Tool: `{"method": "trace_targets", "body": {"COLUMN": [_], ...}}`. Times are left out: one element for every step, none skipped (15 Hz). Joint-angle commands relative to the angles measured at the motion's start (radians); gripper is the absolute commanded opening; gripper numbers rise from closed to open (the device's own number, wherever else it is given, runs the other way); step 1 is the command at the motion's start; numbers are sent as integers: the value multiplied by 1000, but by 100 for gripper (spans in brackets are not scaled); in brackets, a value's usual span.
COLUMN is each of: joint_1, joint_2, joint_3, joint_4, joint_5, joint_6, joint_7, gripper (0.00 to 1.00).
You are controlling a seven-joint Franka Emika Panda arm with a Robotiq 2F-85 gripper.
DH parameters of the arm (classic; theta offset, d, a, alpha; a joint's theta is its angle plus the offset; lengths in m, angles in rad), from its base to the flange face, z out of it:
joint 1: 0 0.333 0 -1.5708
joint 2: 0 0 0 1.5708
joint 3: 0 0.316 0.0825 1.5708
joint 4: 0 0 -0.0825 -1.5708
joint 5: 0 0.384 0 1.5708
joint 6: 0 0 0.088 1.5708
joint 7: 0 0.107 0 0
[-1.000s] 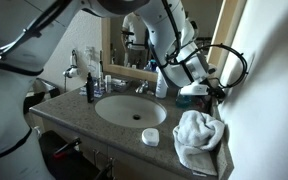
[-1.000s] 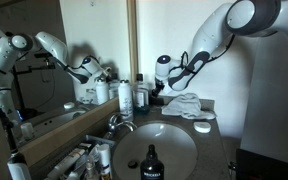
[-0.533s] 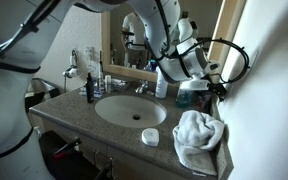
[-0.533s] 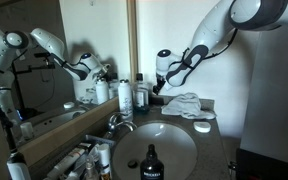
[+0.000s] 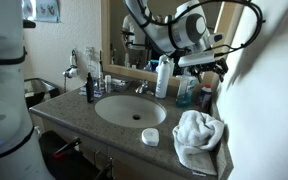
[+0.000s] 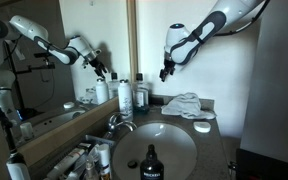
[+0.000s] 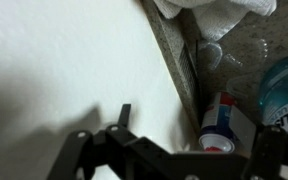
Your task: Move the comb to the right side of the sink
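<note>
My gripper [image 5: 206, 64] is raised high above the back right of the counter, near the wall, and it also shows in an exterior view [image 6: 167, 70]. The wrist view shows only dark jaw parts [image 7: 174, 150] along the bottom edge, and they are open. A thin dark strip [image 7: 124, 114] sticks up beside the jaws, and it is not the comb. The comb shows on the counter, leaning against the backsplash by the wall. The oval sink [image 5: 109, 112] lies in the middle of the counter, and also shows in an exterior view [image 6: 132, 160].
A crumpled white towel [image 5: 199, 135] [image 6: 187, 103] lies right of the sink, with a small white round dish [image 5: 150, 136] [image 6: 202, 127] near it. Bottles [image 5: 162, 80] [image 6: 127, 97] stand by the mirror. A dark bottle [image 5: 91, 88], a faucet [image 6: 119, 122] and a red-white-blue can [image 7: 222, 125] show.
The arm has risen from low beside the bottles at the back of the counter to about the height of their tops, and the gripper has turned as it went.
</note>
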Motion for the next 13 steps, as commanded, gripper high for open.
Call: {"method": "trace_targets", "body": {"joint_1": [35, 45, 55, 64, 71, 76, 80, 85, 90, 94, 98, 102, 107], "joint_2": [-201, -235, -269, -294, -319, -336, -351, -365, -375, -383, -387, -389, -388], "joint_3": [-4, -6, -7, -10, -11, -10, -9, -7, -7, -6, -5, -5, -5], "joint_4": [-109, -111, -112, -108, -105, -100, -101, -101, -102, -105, -105, -107, -108], "joint_5": [118, 140, 167, 166, 164, 140, 128, 120, 120, 115, 109, 104, 103], "joint_6": [-161, -216, -275, -328, -376, -414, -440, -466, -484, -497, -509, -514, -519], "joint_7": [-228, -277, -337, -367, -390, -387, -391, -391, -398, -395, -390, -389, -391], "gripper": [100, 100, 100, 100, 100, 100, 100, 100, 100, 100, 100, 100, 100]}}
